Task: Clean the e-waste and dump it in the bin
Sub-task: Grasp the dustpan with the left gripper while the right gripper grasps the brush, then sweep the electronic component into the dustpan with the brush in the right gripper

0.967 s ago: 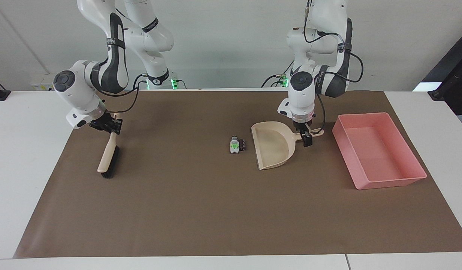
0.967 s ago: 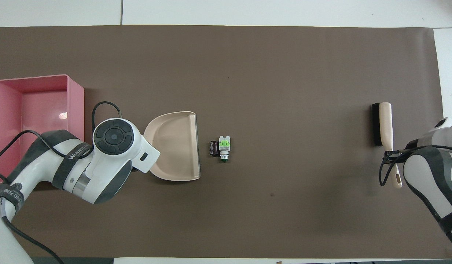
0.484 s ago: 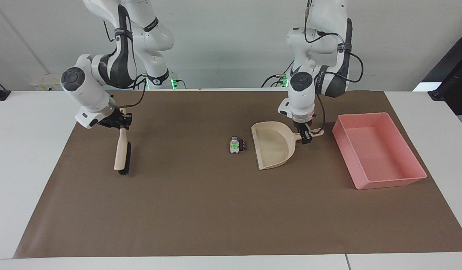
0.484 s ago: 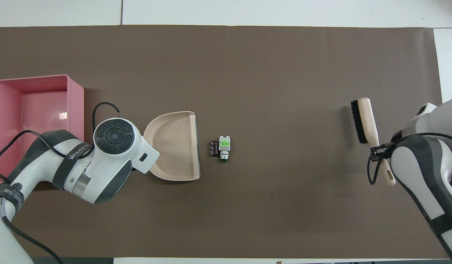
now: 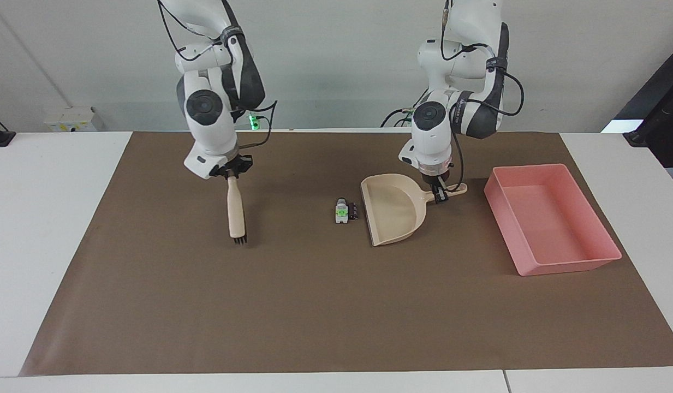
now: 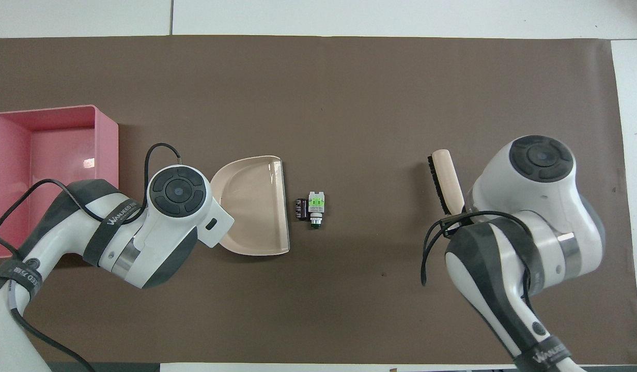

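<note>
The e-waste lies mid-mat: a white-grey block with green marks (image 5: 341, 212) (image 6: 316, 203) and a dark piece (image 5: 353, 210) (image 6: 299, 208) touching it. My left gripper (image 5: 439, 195) is shut on the handle of the beige dustpan (image 5: 393, 215) (image 6: 256, 206), whose open lip faces the dark piece a short gap away. My right gripper (image 5: 231, 173) is shut on the handle of a beige brush (image 5: 236, 210) (image 6: 445, 181), which hangs bristles down over the mat toward the right arm's end. The pink bin (image 5: 543, 224) (image 6: 107, 144) stands at the left arm's end, beside the dustpan.
A brown mat (image 5: 314, 305) covers most of the white table. Bare mat lies between the brush and the e-waste. The left arm's wrist (image 6: 179, 191) hides the dustpan handle in the overhead view.
My right arm has carried the brush from the mat's end toward the e-waste and turned it more upright. My left gripper has shifted the dustpan slightly toward the e-waste.
</note>
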